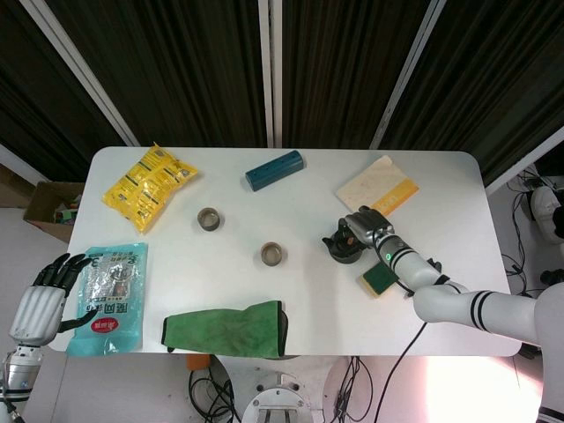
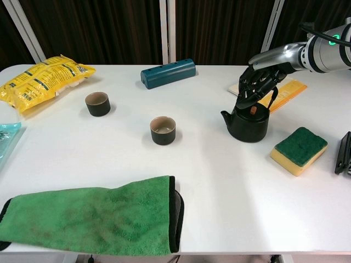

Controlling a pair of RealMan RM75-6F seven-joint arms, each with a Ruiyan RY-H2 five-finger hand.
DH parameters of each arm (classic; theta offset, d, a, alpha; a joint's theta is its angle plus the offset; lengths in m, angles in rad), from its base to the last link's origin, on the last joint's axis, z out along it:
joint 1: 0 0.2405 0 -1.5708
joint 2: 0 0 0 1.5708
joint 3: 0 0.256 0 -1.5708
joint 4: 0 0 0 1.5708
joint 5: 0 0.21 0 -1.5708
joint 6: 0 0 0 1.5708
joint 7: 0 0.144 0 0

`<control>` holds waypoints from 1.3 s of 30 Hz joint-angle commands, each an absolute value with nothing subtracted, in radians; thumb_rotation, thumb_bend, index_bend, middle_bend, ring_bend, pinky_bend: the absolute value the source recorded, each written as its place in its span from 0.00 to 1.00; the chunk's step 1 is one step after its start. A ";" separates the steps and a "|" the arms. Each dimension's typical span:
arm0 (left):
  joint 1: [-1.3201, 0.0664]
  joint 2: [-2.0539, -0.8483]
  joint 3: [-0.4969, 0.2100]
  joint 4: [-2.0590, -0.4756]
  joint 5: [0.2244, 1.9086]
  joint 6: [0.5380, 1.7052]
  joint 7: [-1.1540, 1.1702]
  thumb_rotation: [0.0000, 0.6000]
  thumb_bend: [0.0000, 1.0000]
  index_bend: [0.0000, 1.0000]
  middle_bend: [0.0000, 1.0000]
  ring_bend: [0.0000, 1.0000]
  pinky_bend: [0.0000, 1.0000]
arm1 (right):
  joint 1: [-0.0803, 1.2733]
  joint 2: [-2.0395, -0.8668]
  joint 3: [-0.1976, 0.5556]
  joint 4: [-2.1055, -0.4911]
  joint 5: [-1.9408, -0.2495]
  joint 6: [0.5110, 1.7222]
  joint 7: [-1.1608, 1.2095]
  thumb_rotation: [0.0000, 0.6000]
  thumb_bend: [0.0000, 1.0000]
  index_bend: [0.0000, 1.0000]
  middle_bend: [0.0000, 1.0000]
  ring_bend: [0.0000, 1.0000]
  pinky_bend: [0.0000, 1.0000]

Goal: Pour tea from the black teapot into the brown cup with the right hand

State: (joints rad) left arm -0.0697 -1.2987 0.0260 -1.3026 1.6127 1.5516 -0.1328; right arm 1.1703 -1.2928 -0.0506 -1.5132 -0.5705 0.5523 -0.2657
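Note:
The black teapot [image 1: 342,247] [image 2: 248,125] stands upright on the white table, right of centre, its spout pointing left. My right hand [image 1: 366,225] [image 2: 258,85] is directly above it, fingers curled around the arched handle. A brown cup [image 1: 273,255] [image 2: 163,130] sits apart to the teapot's left, near the table's middle. A second brown cup [image 1: 209,218] [image 2: 97,103] stands further left and back. My left hand [image 1: 40,300] hangs off the table's left front corner, fingers apart and holding nothing; only the head view shows it.
A green-and-yellow sponge [image 2: 299,149] lies just right of the teapot, a yellow booklet [image 2: 285,90] behind it. A teal box [image 2: 168,73] and yellow snack bag [image 2: 44,79] sit at the back. A green cloth [image 2: 90,213] covers the front left, beside a blue packet [image 1: 110,295].

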 commanded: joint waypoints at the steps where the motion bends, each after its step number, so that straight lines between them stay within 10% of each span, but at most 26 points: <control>1: -0.070 -1.300 0.026 -1.302 1.613 1.551 -0.133 1.00 0.09 0.16 0.13 0.09 0.21 | 1.175 -1.291 -0.056 -1.514 -0.564 0.549 -0.269 0.52 0.18 0.41 0.41 0.35 0.14; 39: -0.071 -1.304 0.025 -1.291 1.610 1.548 -0.144 1.00 0.09 0.16 0.13 0.09 0.21 | 1.217 -1.302 -0.093 -1.505 -0.528 0.509 -0.241 0.52 0.18 0.53 0.49 0.44 0.21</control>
